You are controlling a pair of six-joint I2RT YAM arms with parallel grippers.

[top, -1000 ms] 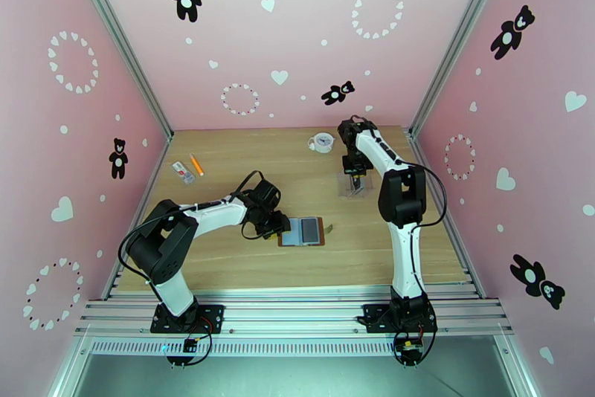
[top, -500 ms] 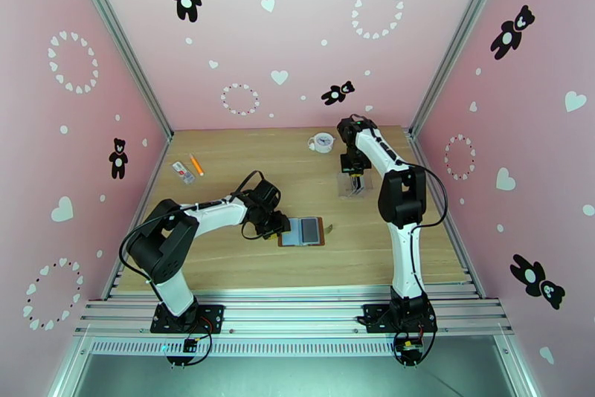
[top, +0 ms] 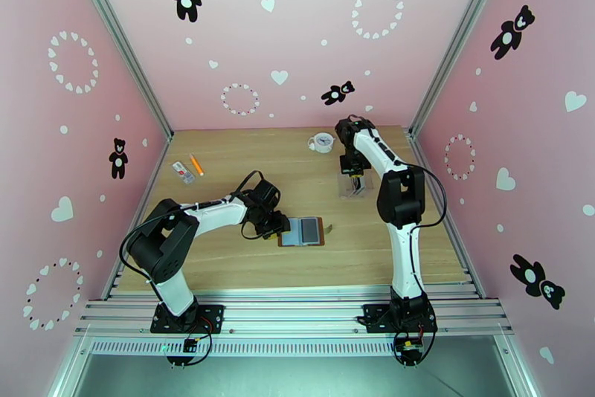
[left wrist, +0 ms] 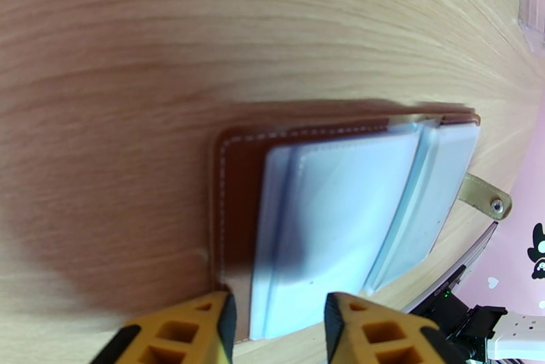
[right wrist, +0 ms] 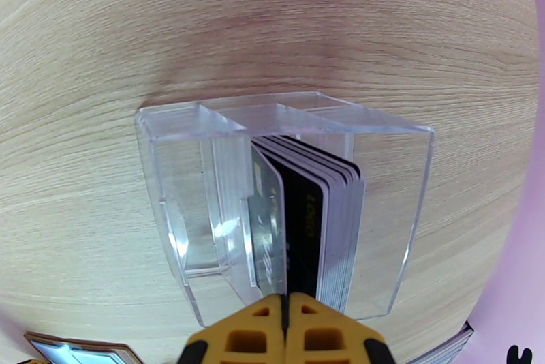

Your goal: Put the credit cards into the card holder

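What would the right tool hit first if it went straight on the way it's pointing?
The credit cards standing in the clear box; the shut right tool looks almost against their edges.

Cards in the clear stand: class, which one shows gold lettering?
The black card, beside the grey card at the stack's left end in the right wrist view; the other cards show only thin pale edges.

Your top view is bright and evenly lit from overhead, sharp, with only soft shadows on the desk [top: 238, 265] beneath the arms. The left fingers [left wrist: 184, 331] are blurred, a broad dark shadow spreads ahead and left of them, and the wood grain bows at the edges. Ahead of the right fingers [right wrist: 245, 338], the clear box [right wrist: 177, 188] shows pale glare.
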